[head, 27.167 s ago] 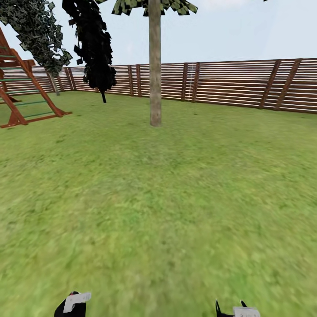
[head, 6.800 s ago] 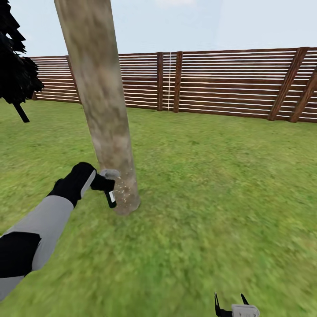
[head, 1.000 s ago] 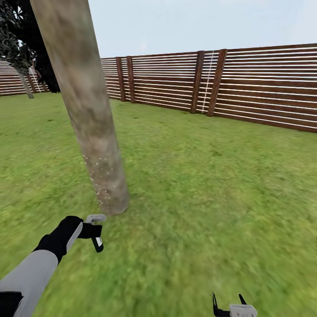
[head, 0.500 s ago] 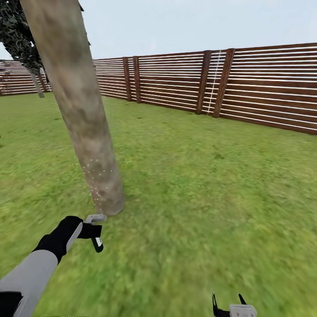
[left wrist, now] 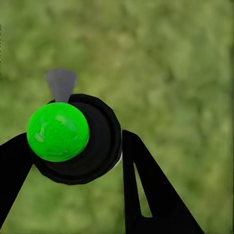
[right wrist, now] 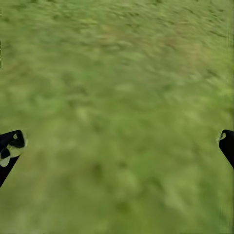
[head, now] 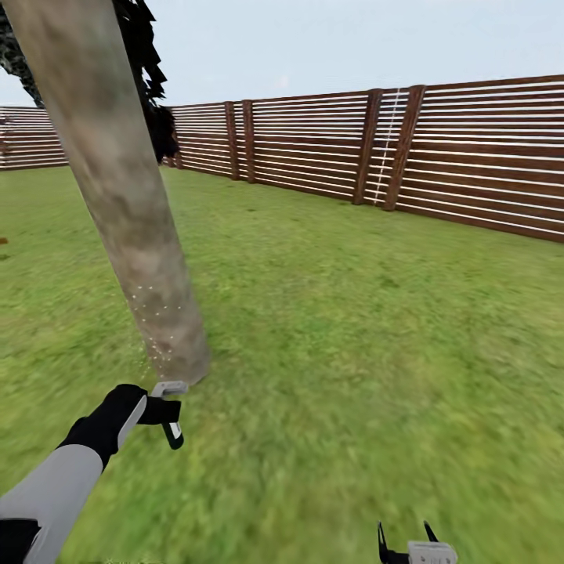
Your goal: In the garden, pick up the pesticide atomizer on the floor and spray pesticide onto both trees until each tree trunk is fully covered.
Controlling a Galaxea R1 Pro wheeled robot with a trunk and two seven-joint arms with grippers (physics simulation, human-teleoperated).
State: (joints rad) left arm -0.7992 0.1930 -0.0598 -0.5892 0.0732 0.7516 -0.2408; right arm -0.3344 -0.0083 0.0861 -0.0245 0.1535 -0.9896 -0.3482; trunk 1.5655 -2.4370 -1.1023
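Note:
A thick, leaning tree trunk (head: 117, 196) stands on the lawn at the left of the head view. Pale specks of pesticide (head: 157, 325) dot its lower part near the base. My left gripper (head: 160, 411) is shut on the pesticide atomizer (head: 172, 429), held just in front of the trunk's foot and a little short of it. In the left wrist view the atomizer (left wrist: 92, 146) is a dark round body with a green end, between two black fingers (left wrist: 146, 195). My right gripper (head: 406, 544) is open low at the right over grass, holding nothing (right wrist: 117, 146). The paved floor is out of view.
A brown slatted fence (head: 470, 157) runs along the back and right. A dark-leaved tree (head: 149, 78) stands behind the trunk by the fence. Green lawn (head: 352, 313) spreads wide to the right of the trunk.
The whole view has swung, so the trunk now sits further left in the picture and the fence has shifted. My left arm keeps its pose with the atomizer. Specks still lie on the lower trunk.

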